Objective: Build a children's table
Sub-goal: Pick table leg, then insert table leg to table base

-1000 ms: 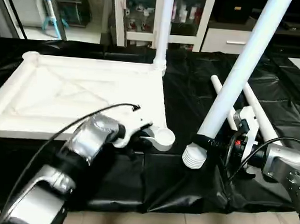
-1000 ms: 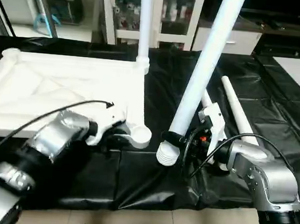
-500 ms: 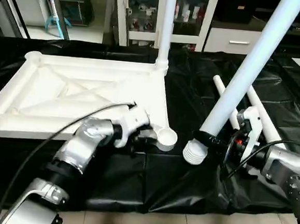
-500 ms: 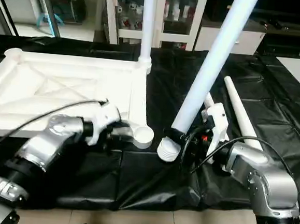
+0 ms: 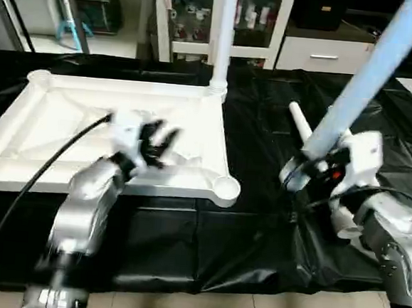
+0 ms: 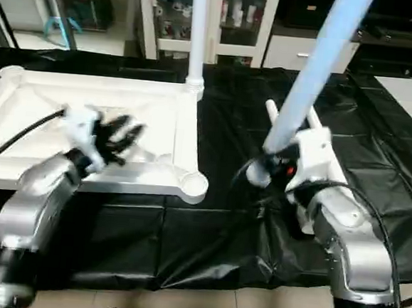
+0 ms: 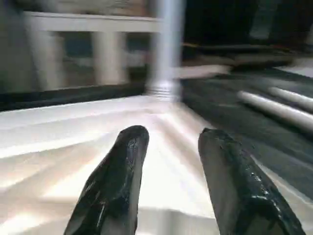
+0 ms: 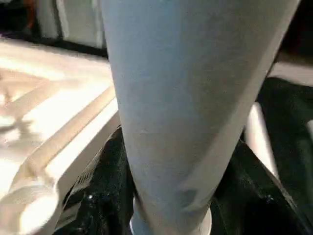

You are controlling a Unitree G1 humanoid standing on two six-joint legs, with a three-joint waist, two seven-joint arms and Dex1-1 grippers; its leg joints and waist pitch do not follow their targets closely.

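Note:
The children's table top [image 5: 37, 123] lies ribbed side up on the black cloth. One white leg [image 5: 223, 34] stands upright in its far right corner socket. The near right socket [image 5: 226, 190] holds nothing. My left gripper [image 5: 156, 140] hovers above the top's right half, open and empty; the left wrist view has its black fingertips [image 7: 133, 142] spread over the ribs. My right gripper [image 6: 271, 164] is shut on the thick end of another leg [image 6: 320, 63], which slants up to the right, above the cloth and right of the near socket. In the right wrist view that leg [image 8: 186, 98] sits between my fingers.
A loose white leg [image 5: 298, 120] lies on the black cloth behind the held one. White shelves [image 5: 195, 25] and dark cabinets stand beyond the work table. The work table's front edge runs just below my forearms.
My left gripper has left the near right socket, risen leftward over the top and opened. The right arm has lifted the leg's thick end off the cloth and shifted it right.

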